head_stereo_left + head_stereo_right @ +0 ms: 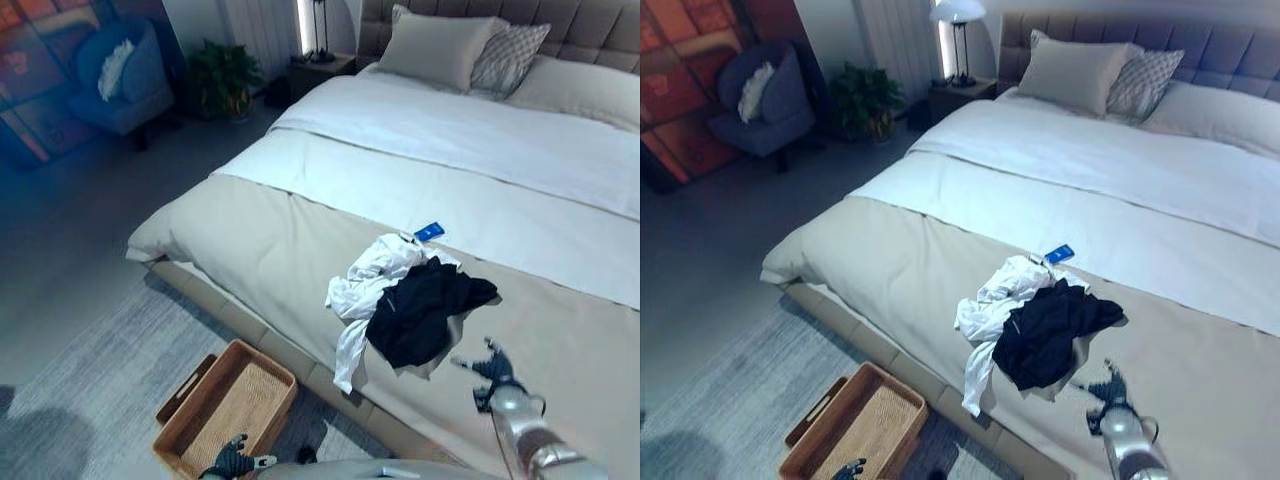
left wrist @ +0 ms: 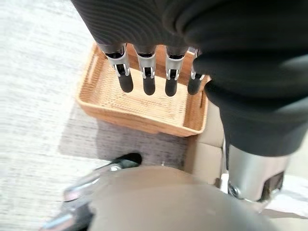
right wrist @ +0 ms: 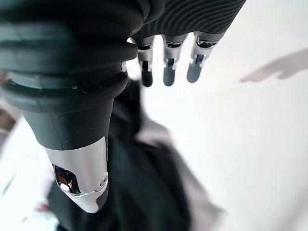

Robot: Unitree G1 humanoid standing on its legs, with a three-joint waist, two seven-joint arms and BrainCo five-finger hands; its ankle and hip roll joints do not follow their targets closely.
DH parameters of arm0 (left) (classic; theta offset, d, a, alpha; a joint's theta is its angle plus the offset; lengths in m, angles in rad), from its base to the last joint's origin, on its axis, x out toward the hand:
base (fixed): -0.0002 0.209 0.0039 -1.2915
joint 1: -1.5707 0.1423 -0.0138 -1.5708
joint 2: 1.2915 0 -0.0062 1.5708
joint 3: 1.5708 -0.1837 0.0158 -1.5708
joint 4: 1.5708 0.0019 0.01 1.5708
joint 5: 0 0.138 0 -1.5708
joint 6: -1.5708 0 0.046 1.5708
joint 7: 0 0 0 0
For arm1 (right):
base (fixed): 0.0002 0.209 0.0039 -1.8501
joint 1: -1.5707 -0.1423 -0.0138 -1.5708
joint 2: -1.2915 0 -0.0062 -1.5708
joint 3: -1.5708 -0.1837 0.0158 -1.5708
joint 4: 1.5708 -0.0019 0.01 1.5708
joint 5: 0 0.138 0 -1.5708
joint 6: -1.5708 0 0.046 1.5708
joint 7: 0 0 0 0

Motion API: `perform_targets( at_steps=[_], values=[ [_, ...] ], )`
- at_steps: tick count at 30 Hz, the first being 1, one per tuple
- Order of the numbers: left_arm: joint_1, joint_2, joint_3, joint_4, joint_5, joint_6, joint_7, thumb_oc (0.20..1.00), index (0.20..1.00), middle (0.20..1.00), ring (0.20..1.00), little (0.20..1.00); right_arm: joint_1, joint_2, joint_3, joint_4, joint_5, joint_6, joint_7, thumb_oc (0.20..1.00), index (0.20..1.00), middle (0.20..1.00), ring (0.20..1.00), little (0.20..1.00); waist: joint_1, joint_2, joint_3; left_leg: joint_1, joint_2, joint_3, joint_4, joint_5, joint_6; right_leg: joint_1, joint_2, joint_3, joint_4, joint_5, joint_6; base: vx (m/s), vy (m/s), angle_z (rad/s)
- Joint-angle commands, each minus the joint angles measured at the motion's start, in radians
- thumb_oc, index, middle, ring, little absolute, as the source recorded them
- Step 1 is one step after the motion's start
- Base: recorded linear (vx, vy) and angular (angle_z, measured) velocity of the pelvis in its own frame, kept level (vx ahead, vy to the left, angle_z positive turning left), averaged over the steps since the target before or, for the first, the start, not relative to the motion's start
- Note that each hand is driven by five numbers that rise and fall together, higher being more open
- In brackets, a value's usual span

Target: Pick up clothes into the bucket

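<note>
Beige bedding (image 1: 300, 250) is strewn with a black garment (image 1: 425, 310) and white garment (image 1: 365, 285); the right robot hand (image 1: 492, 368) is held spread beside them, the left robot hand (image 2: 144, 79) spread above the wicker basket (image 1: 225, 410).

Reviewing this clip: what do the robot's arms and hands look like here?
Both arms are silver-grey metal. The right hand and left hand each wear a dark ribbed cover over the back and wrist, from which a row of silver fingers with dark tips emerges. In the right wrist view the thumb is a dark sleeve ending in polished silver.
</note>
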State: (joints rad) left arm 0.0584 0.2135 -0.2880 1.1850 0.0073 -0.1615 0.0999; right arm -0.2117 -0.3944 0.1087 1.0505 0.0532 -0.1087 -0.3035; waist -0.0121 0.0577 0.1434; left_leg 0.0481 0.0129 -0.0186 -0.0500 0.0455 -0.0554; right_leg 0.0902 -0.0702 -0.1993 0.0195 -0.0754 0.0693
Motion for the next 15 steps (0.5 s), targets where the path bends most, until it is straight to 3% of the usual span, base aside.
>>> perform_targets(
  at_steps=[1, 10, 15],
  values=[
    [-0.088, -0.001, -0.02, -0.011, -0.02, -0.013, 0.038, 1.0, 1.0, 1.0, 1.0, 1.0, -0.138, -0.048, -0.01, -0.011, -0.021, -0.037, -0.088, 1.0, 1.0, 1.0, 1.0, 1.0, 0.03, -0.046, 0.067, -0.037, -0.043, -0.053, 0.062, -0.052, 0.024, -0.11, -0.086, -0.035, 0.169, -0.009, 0.046, -0.11, -0.056, 0.28],
    [-0.135, -0.019, -0.083, -0.059, -0.094, -0.015, 0.08, 1.0, 1.0, 1.0, 1.0, 1.0, -0.257, -0.061, -0.019, -0.021, 0.068, -0.057, -0.16, 1.0, 1.0, 1.0, 1.0, 1.0, 0.038, 0.001, 0.157, -0.169, -0.044, -0.136, 0.054, 0.011, -0.001, -0.236, -0.12, -0.121, 0.268, -0.051, 0.021, -0.07, -0.061, 0.37],
    [-0.126, -0.034, -0.106, -0.106, -0.15, -0.024, 0.085, 1.0, 1.0, 1.0, 1.0, 1.0, -0.341, -0.077, 0.015, 0.026, 0.078, -0.047, -0.169, 1.0, 1.0, 1.0, 1.0, 1.0, 0.043, 0.039, 0.209, -0.244, -0.061, -0.134, 0.111, 0.001, 0.004, -0.322, -0.142, -0.095, 0.343, -0.071, 0.016, -0.03, 0.002, 0.19]
  ],
)
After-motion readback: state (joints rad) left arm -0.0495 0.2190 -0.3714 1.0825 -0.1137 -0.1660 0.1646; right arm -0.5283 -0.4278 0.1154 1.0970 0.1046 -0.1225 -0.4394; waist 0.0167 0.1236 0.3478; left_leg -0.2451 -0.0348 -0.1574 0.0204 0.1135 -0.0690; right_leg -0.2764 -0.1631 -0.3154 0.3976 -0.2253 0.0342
